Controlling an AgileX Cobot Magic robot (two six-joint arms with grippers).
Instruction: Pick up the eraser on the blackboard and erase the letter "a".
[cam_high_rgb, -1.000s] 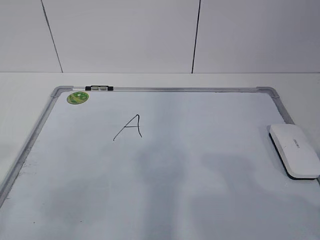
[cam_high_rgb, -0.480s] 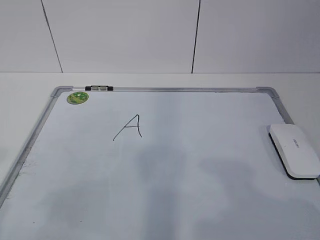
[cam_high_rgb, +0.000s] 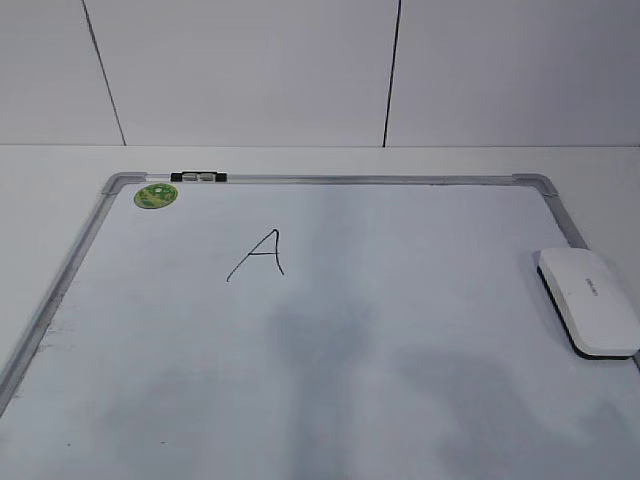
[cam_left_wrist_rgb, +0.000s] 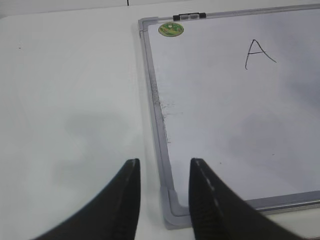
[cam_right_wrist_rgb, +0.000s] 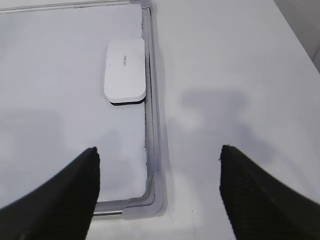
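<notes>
**Eraser untouched at the board's right edge**

The white oblong plastic eraser lay flat on the large white metal-framed blackboard, against its right frame. A black angular marker letter stood in the upper left, below a round green sticker. The left gripper hung over the near left corner, jaws narrowly apart, empty. The right gripper was spread wide, empty, over the near right corner.

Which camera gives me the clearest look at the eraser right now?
The right wrist view: the eraser lies whole, seen from above, against the board's frame. The exterior view shows it slantwise at the right edge, nearly cut off. The left wrist view misses it.
</notes>
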